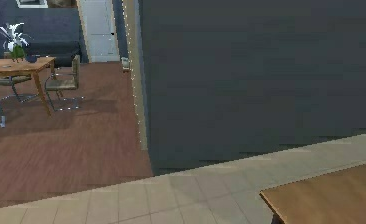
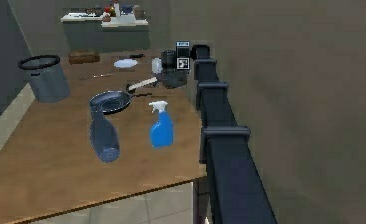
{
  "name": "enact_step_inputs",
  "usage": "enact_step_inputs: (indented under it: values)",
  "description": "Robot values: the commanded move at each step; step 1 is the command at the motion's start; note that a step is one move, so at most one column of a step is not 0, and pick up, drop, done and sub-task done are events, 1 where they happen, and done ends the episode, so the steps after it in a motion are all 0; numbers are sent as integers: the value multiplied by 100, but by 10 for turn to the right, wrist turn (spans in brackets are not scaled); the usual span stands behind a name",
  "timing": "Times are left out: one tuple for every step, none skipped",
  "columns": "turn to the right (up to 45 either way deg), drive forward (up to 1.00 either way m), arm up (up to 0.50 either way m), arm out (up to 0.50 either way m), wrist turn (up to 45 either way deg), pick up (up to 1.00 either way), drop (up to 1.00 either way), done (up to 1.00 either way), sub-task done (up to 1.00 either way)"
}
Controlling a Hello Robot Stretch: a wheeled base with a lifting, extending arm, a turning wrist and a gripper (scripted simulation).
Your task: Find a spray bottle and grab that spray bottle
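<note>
**Asker:** So, which step are you on?

**Me:** Finding looks finished, I judge; grabbing is not yet begun; the spray bottle (image 2: 162, 127) stands on the table (image 2: 51, 160) just beside my arm (image 2: 216, 125), on the arm side view's left, with a glass bottle (image 2: 104, 137) lying on its side nearby and a pan (image 2: 111, 100) farther out.

**Asker:** And your fingers?

**Me:** My gripper (image 2: 168, 60) sits farther out over the table than the spray bottle, among small things; whether my fingers are spread or pressed together I cannot tell, nor whether they hold anything.

**Asker:** What does the next move call for?

**Me:** Probably drawing the arm in until the gripper is level with the spray bottle, then lining up sideways without knocking the glass bottle.

**Asker:** Which way does it point?

**Me:** It stands upright, long axis vertical; blue body below, pale trigger head on top; the nozzle seems to face the view's left, though it is too small to be sure.
</note>
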Motion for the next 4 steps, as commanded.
enact_step_inputs:
  values:
    - [0,0,-30,0,0,0,0,0,0]
    - [0,0,0,0,0,100,0,0,0]
    - [0,0,10,0,0,0,0,0,0]
    - [0,0,0,0,0,0,0,100,0]
